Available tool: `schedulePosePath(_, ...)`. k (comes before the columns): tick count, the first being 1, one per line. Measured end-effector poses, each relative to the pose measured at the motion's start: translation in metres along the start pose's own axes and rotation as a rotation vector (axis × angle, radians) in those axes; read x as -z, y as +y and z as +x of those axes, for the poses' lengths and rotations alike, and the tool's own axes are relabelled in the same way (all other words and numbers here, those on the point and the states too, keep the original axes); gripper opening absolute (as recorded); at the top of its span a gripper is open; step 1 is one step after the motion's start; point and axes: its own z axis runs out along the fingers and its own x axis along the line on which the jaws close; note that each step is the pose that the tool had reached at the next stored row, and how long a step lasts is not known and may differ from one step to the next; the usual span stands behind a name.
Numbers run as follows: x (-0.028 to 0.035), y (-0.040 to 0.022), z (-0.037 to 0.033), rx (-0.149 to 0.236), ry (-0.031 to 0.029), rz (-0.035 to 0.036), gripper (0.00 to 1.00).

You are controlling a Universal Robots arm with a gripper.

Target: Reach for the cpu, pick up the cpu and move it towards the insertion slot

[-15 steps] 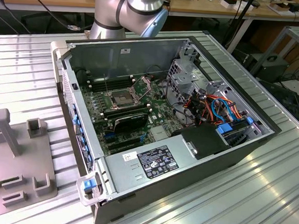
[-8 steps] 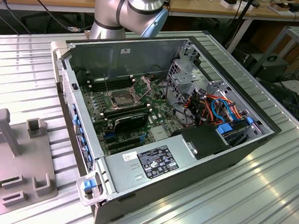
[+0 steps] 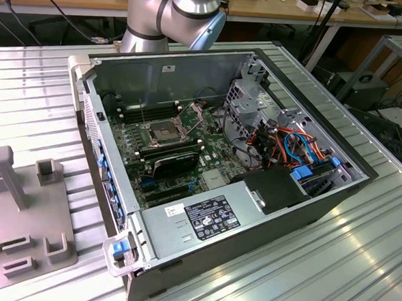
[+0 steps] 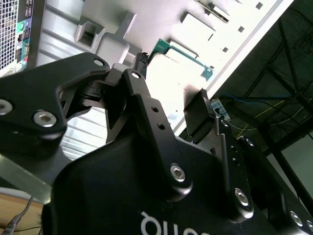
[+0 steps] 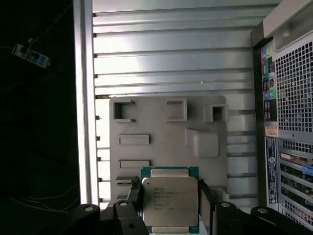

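The jaws of the gripper (image 5: 170,191) are clamped on the cpu (image 5: 169,200): in the first wrist view one dark finger (image 5: 136,196) presses each of two opposite edges. The chip lies flat between them, its pale silver face towards the camera and a thin green border around it. Behind it lies a grey parts tray (image 5: 161,122) with raised blocks and shallow pockets. The chip has cleared the tray's surface. The tray rests on a ribbed metal worktop (image 5: 171,58), just beside the perforated rear panel of a computer case (image 5: 293,98).

In the exterior view the case lies open on its side, with the tray on the exterior view's left of it. The insertion slot (image 3: 160,131) sits on the motherboard inside the case, a shiny metal frame around a dark centre, well apart from the tray. A grey power supply (image 3: 204,215) with a white label fills the case's near end. The robot arm (image 3: 175,12) rises behind the case.
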Motion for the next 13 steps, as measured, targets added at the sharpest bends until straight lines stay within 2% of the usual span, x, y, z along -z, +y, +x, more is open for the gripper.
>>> schedulePosePath(13, 0.0001, 0.0003, -0.0077, 0.000, 0.0000, 0.0000, 0.55)
